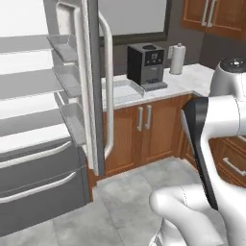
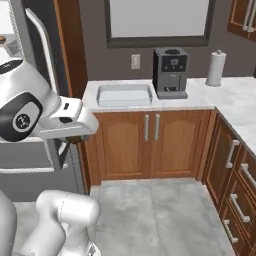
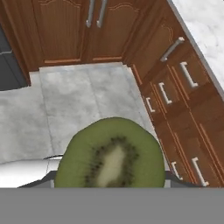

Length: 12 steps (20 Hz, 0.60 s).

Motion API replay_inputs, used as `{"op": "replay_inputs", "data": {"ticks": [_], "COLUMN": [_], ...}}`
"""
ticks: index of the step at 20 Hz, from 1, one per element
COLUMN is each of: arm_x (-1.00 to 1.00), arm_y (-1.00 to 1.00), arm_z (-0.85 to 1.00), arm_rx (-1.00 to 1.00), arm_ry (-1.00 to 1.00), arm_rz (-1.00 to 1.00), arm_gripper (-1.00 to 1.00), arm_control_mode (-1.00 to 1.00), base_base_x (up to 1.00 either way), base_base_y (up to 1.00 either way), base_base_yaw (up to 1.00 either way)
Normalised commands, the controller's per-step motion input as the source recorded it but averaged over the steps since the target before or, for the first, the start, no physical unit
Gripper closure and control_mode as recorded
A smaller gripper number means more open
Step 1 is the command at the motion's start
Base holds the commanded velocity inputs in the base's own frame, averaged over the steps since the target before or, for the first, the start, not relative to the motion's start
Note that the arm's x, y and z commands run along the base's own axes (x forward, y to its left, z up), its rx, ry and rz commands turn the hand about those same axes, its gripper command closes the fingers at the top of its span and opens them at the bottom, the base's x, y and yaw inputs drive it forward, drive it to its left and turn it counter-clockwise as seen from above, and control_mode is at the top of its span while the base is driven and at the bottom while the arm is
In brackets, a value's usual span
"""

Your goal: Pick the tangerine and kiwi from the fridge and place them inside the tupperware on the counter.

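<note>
1. The fridge [image 1: 43,120] stands open, left of the coffee machine [image 1: 146,66], its door swung out beside the bench [image 1: 192,79].
2. The tupperware [image 2: 124,94] sits on the bench, just left of the coffee machine.
3. The paper towel roll [image 2: 216,68] stands right of the coffee machine.
4. The claw [image 3: 109,177] is clenched on the kiwi [image 3: 111,156], cut face showing, above the floor, away from the coffee machine.

A halved kiwi [image 3: 111,155], green with a pale core ringed by dark seeds, is seen close to the lens at the bottom, cut face toward the camera. Beyond it a grey tiled floor [image 3: 74,100] is bordered by reddish-brown cabinet doors [image 3: 74,28] and drawers [image 3: 175,87] with metal handles. A strip of marble counter [image 3: 205,26] is visible at the upper right.
</note>
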Motion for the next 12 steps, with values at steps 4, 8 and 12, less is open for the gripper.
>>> {"op": "replay_inputs", "data": {"ticks": [4, 8, 12], "arm_x": [0.00, 0.00, 0.00], "arm_y": [0.00, 0.00, 0.00], "arm_z": [0.00, 0.00, 0.00], "arm_rx": [0.00, 0.00, 0.00], "arm_ry": [0.00, 0.00, 0.00], "arm_rz": [0.00, 0.00, 0.00], "arm_gripper": [1.00, 1.00, 1.00], "arm_control_mode": [1.00, 1.00, 1.00], "base_base_x": [0.81, 0.72, 0.69], "base_base_y": [-0.38, -0.51, -0.53], "base_base_yaw": [0.41, 0.39, 0.38]}}
